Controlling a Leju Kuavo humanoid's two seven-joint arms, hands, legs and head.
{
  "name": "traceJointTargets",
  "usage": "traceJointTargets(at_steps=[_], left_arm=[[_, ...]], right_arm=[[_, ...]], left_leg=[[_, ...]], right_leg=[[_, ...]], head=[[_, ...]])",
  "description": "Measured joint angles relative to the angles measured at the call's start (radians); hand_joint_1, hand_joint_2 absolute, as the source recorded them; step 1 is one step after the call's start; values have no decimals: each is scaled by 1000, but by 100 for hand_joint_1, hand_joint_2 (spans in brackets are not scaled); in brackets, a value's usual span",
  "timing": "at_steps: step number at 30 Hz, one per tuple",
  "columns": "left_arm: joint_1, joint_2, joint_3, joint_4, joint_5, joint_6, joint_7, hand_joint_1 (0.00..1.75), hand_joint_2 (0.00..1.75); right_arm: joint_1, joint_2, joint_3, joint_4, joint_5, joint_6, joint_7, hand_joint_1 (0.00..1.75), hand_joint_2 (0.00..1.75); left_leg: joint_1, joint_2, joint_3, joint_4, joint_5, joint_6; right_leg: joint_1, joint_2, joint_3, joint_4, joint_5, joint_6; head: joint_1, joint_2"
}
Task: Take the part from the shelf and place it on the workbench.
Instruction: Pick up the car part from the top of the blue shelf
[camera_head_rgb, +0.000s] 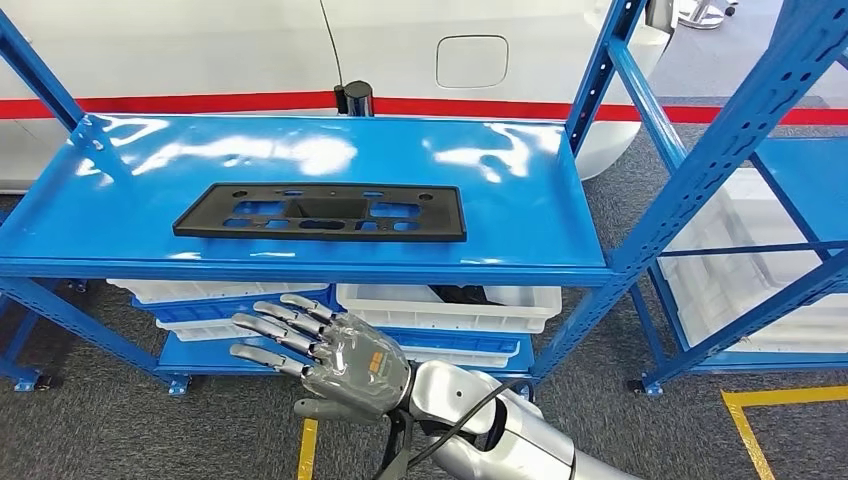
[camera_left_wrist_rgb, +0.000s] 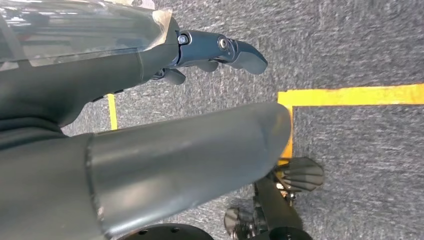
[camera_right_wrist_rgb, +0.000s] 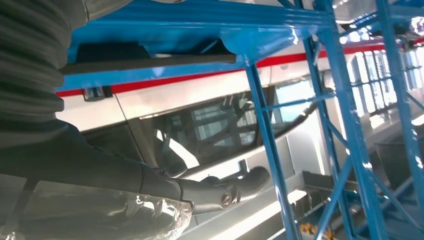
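Up top, one black part, long and flat with holes cut in it. Lies on the top board of the blue shelf, near the front edge, a bit left of the middle. Touches nothing but the board. Seen from the side in the right wrist view as one dark strip on the blue edge.

Down below, one right hand, lower than the front edge of the top board and in front of the shelf. Well apart from the part, with the board edge between them. Fingers spread wide and stretched toward the shelf, thumb out to the side. Holds nothing at all. Same hand in the right wrist view, with one dark finger pointing out in front of the shelf.

Then one left hand, hanging low over the grey floor. Thick thumb straight out, dark fingers apart from it. Nothing held there either.

Under the top board, at least three white bins on the lower boards. Off to the right, one more blue rack with white bins of its own. Behind the shelf, one white car with one red stripe along it. On the floor, two yellow lines, one of them at the right.
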Motion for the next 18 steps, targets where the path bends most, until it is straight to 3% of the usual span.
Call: traceJointTargets(at_steps=[2,3,4,5,6,8,10,11,13,14,16,18], left_arm=[[2,-1,0,0,0,-1,-2,0,0],[2,-1,0,0,0,-1,-2,0,0],[3,-2,0,0,0,-1,-3,0,0],[3,-2,0,0,0,-1,-4,0,0],[2,-3,0,0,0,-1,-5,0,0],[2,-3,0,0,0,-1,-6,0,0],[1,-2,0,0,0,-1,-7,0,0],[0,-2,0,0,0,-1,-7,0,0],[-3,-3,0,-1,0,-2,-8,0,0],[-3,-4,0,-1,0,-2,-9,0,0],[-1,-4,0,-1,0,-2,-9,0,0],[2,-4,0,-1,0,-2,-9,0,0]], right_arm=[[6,-4,0,2,0,0,0,0,175],[7,-5,0,3,0,0,0,0,175],[8,-7,0,3,0,0,0,0,175],[9,-7,0,3,0,0,0,0,175],[10,-8,0,3,0,0,0,0,175],[11,-9,0,4,1,0,0,0,175],[11,-9,0,4,1,0,0,0,175],[10,-8,-1,4,1,0,1,0,175],[8,-6,-1,3,0,0,1,0,175],[9,-5,-1,3,1,0,1,0,175],[10,-5,-1,4,1,0,1,0,175],[12,-5,0,4,1,0,1,0,175]], left_leg=[[0,-2,19,0,-19,0],[0,-3,32,0,-29,-1],[0,-4,47,0,-40,-3],[0,-5,62,-1,-52,-7],[-1,-6,78,0,-65,-11],[-3,-4,97,-3,-87,-24],[-3,-2,108,-1,-93,-37],[-2,-1,106,12,-91,-42],[1,0,65,93,-86,-49],[1,0,24,154,-93,-53],[2,0,-67,260,-137,-61],[2,0,-123,277,-163,-63]], right_leg=[[-1,0,-73,67,-31,0],[-2,0,-85,52,-26,5],[-3,-1,-81,5,0,14],[-4,-4,-67,-63,46,25],[-3,-8,-52,-122,92,29],[2,-15,-28,-186,147,13],[5,-13,-14,-189,145,-15],[3,-10,-6,-191,144,-23],[-3,-7,18,-196,132,-39],[-4,-7,28,-198,124,-46],[-2,-4,47,-198,105,-53],[0,1,71,-198,84,-54]], head=[[0,0],[0,0],[0,0],[1,0],[0,0],[0,0],[0,0],[-1,0],[-3,0],[-4,0],[-5,0],[-6,0]])
